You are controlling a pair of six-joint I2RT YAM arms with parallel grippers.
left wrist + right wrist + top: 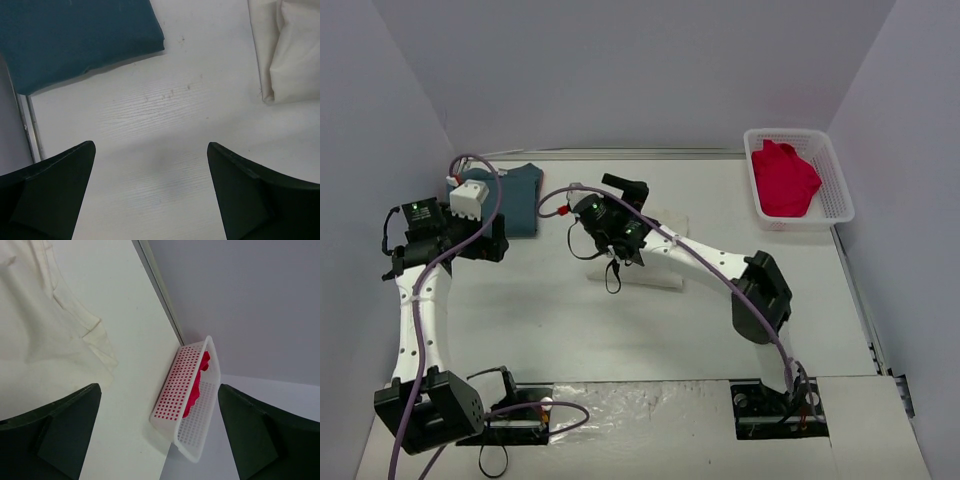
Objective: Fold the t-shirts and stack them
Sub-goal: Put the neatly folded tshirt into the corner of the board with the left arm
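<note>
1. Right gripper (157, 390) stands spread wide with nothing between its fingers. Left gripper (151, 147) is likewise spread and empty, over bare table (620, 330).
2. Cream shirt (45, 350) lies mid-table, under and just beside the right gripper. A sleeve and a hem show in loose, unsquared folds. From above the arm hides most of it, so its long axis cannot be told for certain, though the strip that shows runs left to right.
3. From the left gripper, the cream shirt's edge lies ahead and to the right, apart from the fingers. The shirt therefore sits between the 2 grippers, with the right one nearer. I judge it the piece to work next, and a cloth this large probably calls for both grippers.
4. Teal shirt (75, 40) lies flat at the far left as a neat rectangle with straight edges, apparently already folded. The left gripper is near its corner but not touching it.
5. Red shirt (783, 180) lies bunched in the basket (840, 185) at the far right corner. It is well apart from both grippers, with the right one nearer.
6. Count: 3 shirts (1 cream, 1 teal, 1 red), 1 basket and 2 grippers. No shirt lies on another yet.
</note>
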